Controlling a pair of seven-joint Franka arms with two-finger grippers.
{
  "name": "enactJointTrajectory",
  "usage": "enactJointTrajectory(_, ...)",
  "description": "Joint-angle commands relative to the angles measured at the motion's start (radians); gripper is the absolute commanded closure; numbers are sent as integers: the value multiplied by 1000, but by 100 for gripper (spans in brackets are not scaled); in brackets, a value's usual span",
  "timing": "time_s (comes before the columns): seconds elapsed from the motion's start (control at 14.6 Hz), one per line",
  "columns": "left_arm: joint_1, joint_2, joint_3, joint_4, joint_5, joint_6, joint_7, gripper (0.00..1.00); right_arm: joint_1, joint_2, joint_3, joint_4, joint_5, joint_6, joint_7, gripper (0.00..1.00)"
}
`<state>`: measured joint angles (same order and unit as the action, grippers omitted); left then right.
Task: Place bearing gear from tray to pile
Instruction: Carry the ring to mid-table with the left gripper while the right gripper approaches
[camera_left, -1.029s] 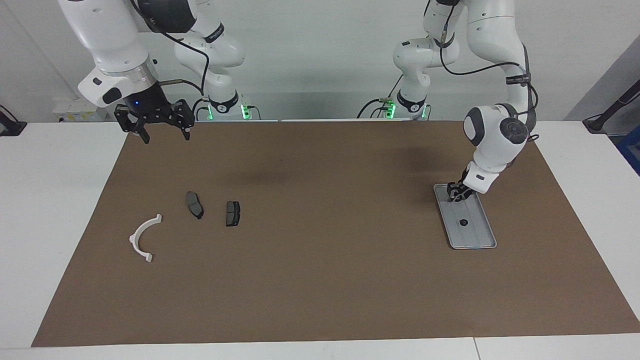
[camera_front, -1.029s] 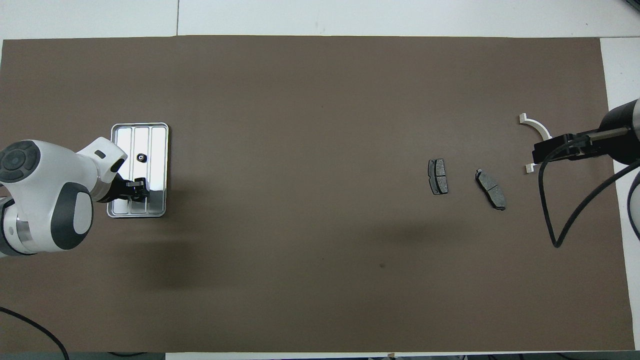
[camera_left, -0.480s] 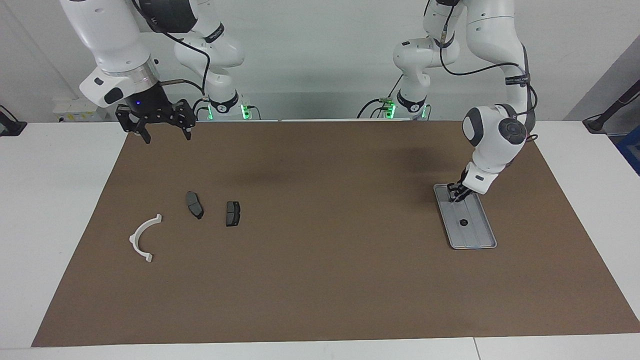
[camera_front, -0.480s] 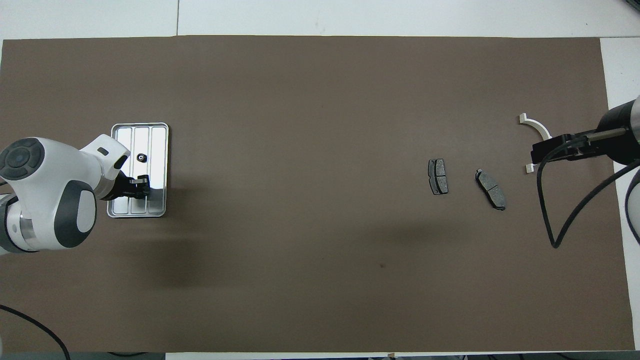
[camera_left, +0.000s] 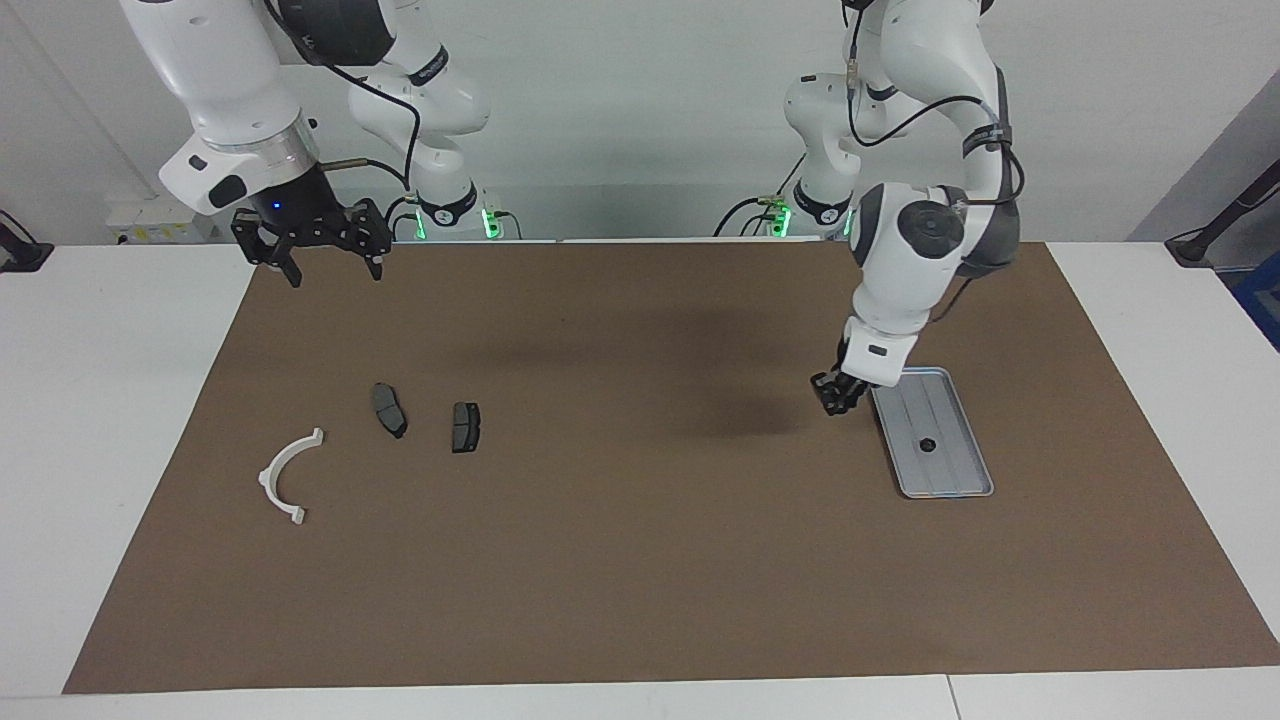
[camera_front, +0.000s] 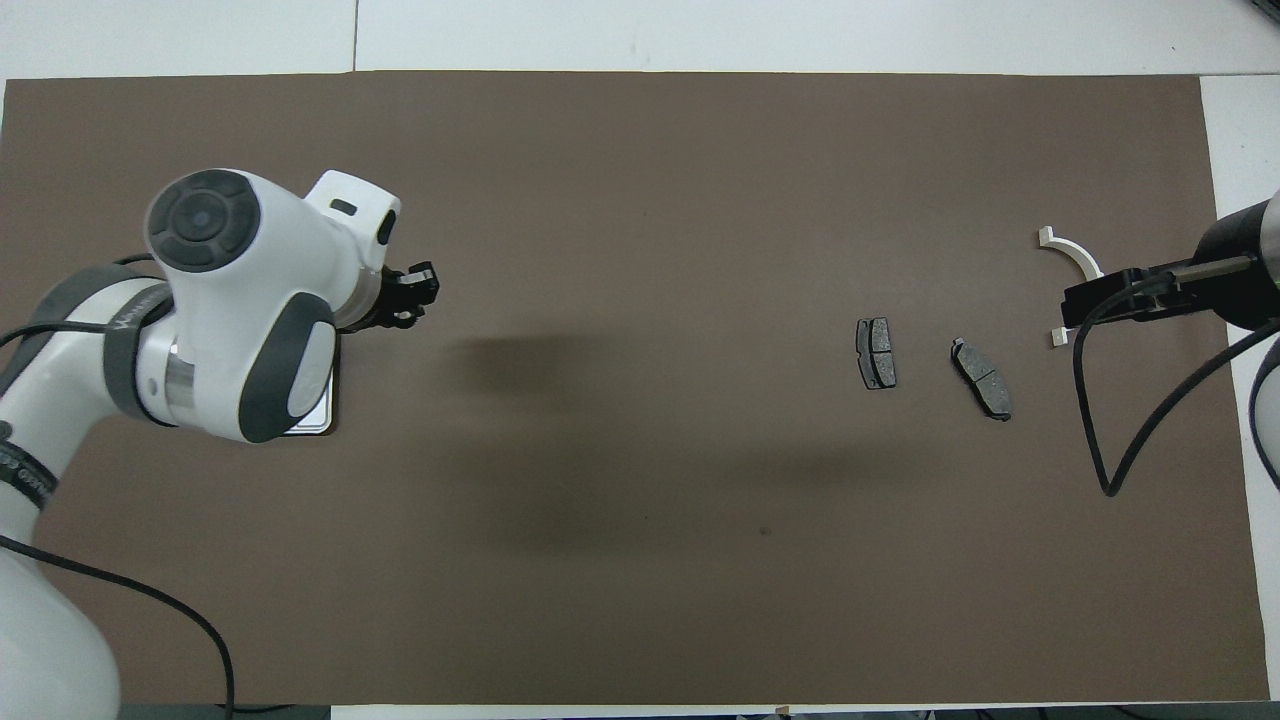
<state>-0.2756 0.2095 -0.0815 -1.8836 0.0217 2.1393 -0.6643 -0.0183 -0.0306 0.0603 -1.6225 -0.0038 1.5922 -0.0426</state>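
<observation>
While tray (camera_left: 958, 478) keeps one small part (camera_left: 927, 445), brake pads (camera_left: 389, 410), bracket (camera_left: 287, 477) lie on the mat.

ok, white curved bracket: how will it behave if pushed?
The white bracket lies flat on the mat, so it likely won't roll. Pushed at one end, the open arc would probably pivot. Thin, so probably light.

From overhead, the left arm (camera_front: 240, 310) hides most of the tray (camera_front: 318, 420). Whatever the left hand (camera_left: 832, 397) grips is too small to identify.
</observation>
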Motion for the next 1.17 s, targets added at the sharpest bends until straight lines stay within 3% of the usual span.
enactJointTrajectory(0.0, -112, 91, 19, 89, -9, -22, -130, 83, -2, -25, 4, -30, 15, 14, 39, 0)
enactJointTrajectory(0.21, -207, 235, 20, 182, 7, 17, -282, 83, -2, -25, 4, -30, 15, 14, 46, 0)
enactJointTrajectory(0.69, -235, 225, 20, 44, 24, 151, -299, 83, 34, -22, 4, -31, 18, 15, 167, 0)
enactJointTrajectory(0.96, -235, 222, 19, 24, 24, 171, -301, 82, 99, -12, 4, -45, 22, 44, 381, 0)
enactJointTrajectory(1.03, -235, 222, 20, 24, 24, 166, -304, 69, 112, -12, 4, -59, 25, 64, 415, 0)
enactJointTrajectory(1.1, -235, 222, 22, 34, 26, 156, -307, 7, 135, -11, 4, -68, 25, 80, 437, 0)
